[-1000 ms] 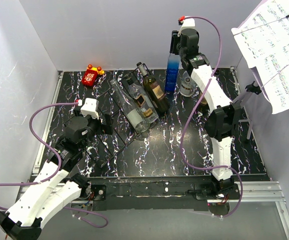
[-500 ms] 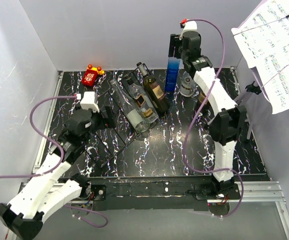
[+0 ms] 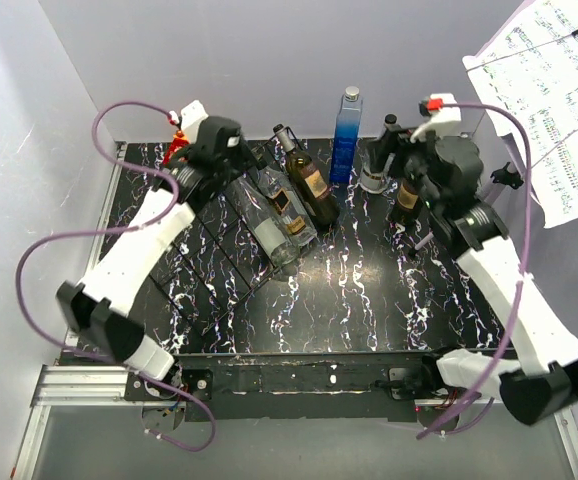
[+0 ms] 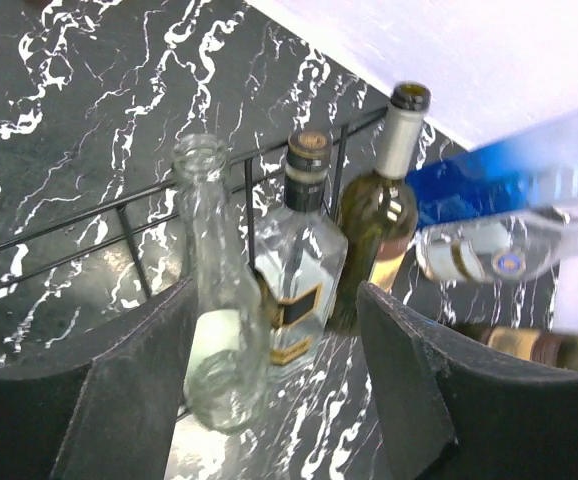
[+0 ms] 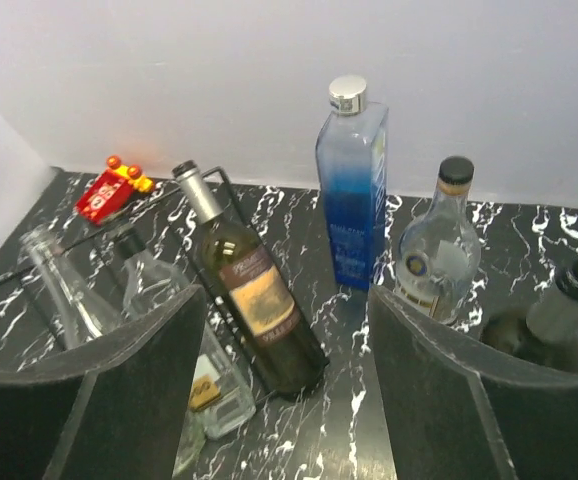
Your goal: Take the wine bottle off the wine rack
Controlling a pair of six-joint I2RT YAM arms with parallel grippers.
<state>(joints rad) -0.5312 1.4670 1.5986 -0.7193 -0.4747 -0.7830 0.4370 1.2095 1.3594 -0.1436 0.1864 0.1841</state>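
Observation:
The wine bottle (image 3: 309, 185), dark green with a tan label, lies tilted on the black wire wine rack (image 3: 214, 255), neck toward the back wall. It also shows in the right wrist view (image 5: 254, 290) and in the left wrist view (image 4: 379, 215). My left gripper (image 3: 237, 158) hovers over the rack's far end, open (image 4: 279, 400), looking down on the bottle necks with nothing between its fingers. My right gripper (image 3: 401, 160) is at the back right, open (image 5: 289, 400), facing the wine bottle from a distance and holding nothing.
Two clear bottles (image 3: 259, 225) (image 3: 284, 205) lie on the rack beside the wine bottle. A blue bottle (image 3: 346, 135), a round clear bottle (image 3: 374, 172) and a dark bottle (image 3: 404, 200) stand at the back right. A red toy (image 5: 109, 190) sits back left. A music stand (image 3: 549, 100) is at the right.
My left arm has swung from the front left up to the rack's far end. My right arm has drawn away from the blue bottle to the right, jaws wider.

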